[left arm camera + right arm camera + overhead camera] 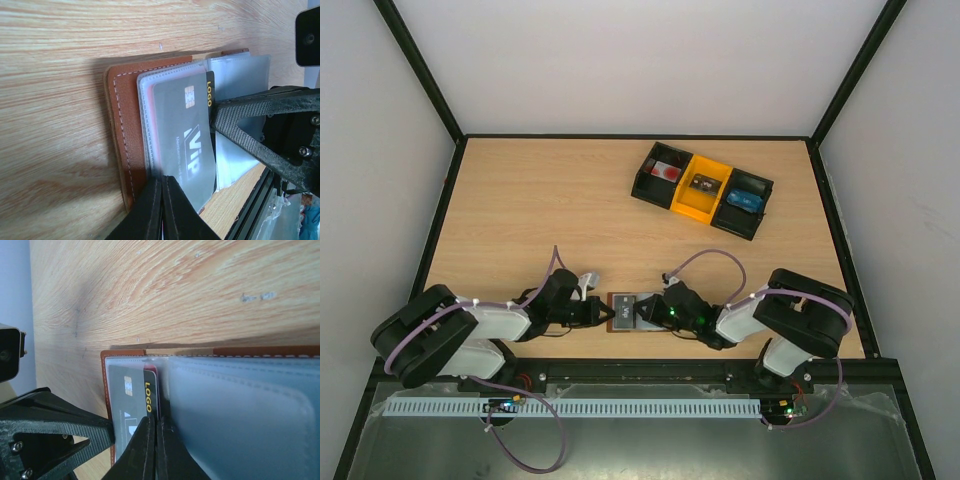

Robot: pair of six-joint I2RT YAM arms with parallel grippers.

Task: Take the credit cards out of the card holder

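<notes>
The brown card holder (620, 311) lies open flat near the table's front edge, between my two grippers. Its clear sleeves (240, 415) fan out over the brown cover (122, 125). A grey VIP credit card (182, 130) with a chip sits in the top sleeve, and a black card marked LOGO (150, 392) sticks out beside it, with a red edge behind. My left gripper (162, 181) is shut on the holder's sleeve edge next to the cover. My right gripper (156, 421) is shut on the black card's edge.
A black-and-yellow tray of bins (703, 188) stands at the back right, holding small items. The black front rail (640, 368) runs just below the holder. Dark frame posts border the table on both sides.
</notes>
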